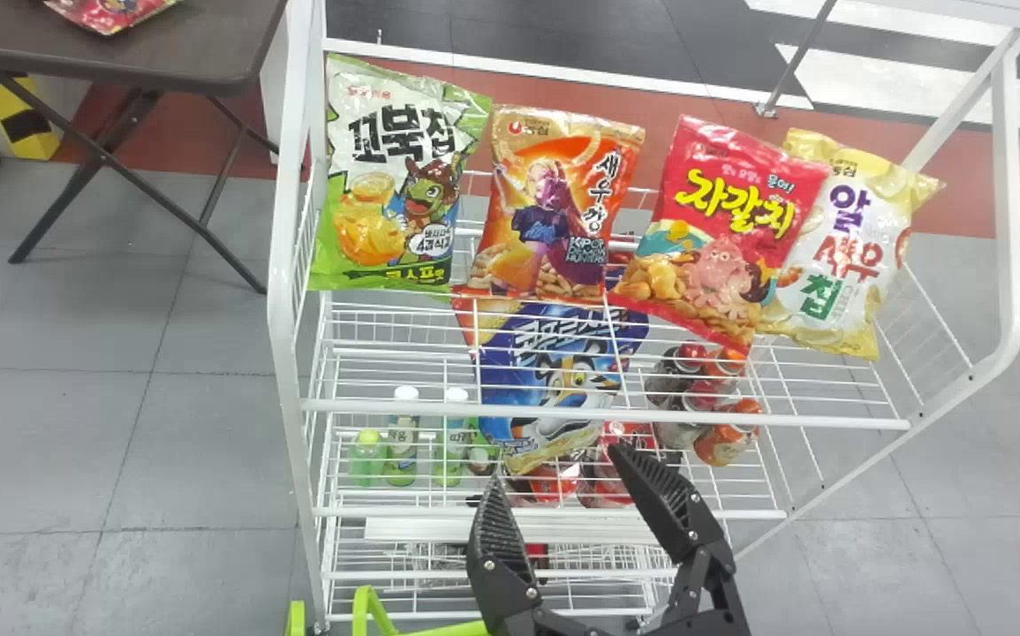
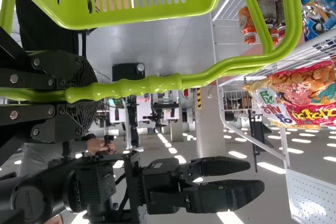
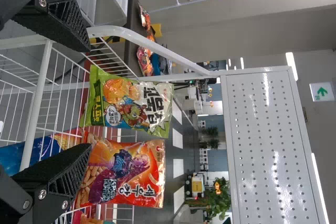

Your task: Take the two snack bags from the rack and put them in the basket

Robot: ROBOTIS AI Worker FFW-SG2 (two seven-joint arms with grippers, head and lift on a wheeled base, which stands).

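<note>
- far left: a dark table [image 1: 209,35] is standing beyond the rack [image 1: 827,421], with another packet lying on it.
- near left: the left gripper [image 2: 86,95] is clamping the basket handle [image 2: 136,87]; the basket [image 2: 152,19] is hanging from it, close to the rack.
- left, top shelf: a green bag [image 1: 395,185] is standing upright. it is looking light and puffed; the film is probably slippery, the chips inside brittle.
- next right: an orange bag [image 1: 558,203] is standing beside it, apparently soft-sided. i am advising a gentle pinch across the middle or upper body, avoiding a crushing squeeze.
- middle, lower shelf: a blue bag [image 1: 554,380] is showing through the wires, probably awkward to reach.
- near middle: the right gripper [image 1: 558,468] is holding its fingers wide, with nothing between them, near the front of the rack. picking is seemingly just starting.
- right, top shelf: a red bag [image 1: 721,230] is leaning and partly covering a yellow bag [image 1: 854,247]; gripping one is risking a drag on the other.
- the task is calling for two bags; which two, i am not able to tell.
</note>
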